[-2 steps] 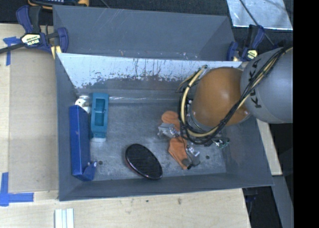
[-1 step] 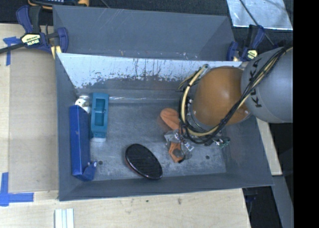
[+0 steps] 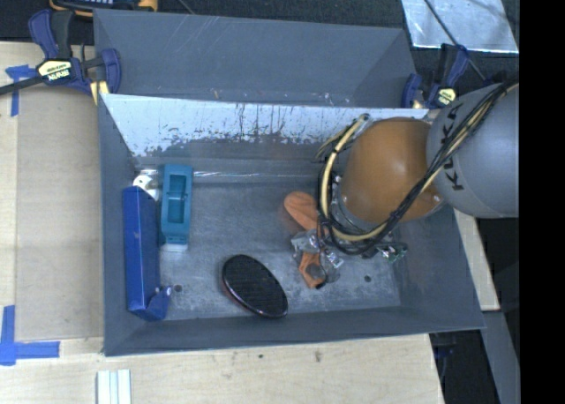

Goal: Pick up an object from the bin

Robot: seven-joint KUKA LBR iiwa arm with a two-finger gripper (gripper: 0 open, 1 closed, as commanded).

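Small orange piece lies directly beneath my tool, near the bin's middle; grip state indeterminate.

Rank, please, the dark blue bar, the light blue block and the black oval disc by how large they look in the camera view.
1. dark blue bar, clearly largest.
2. light blue block and black oval disc: about alike, so I would not rank them.

One blue bar, one teal block, one black oval, one orange piece.
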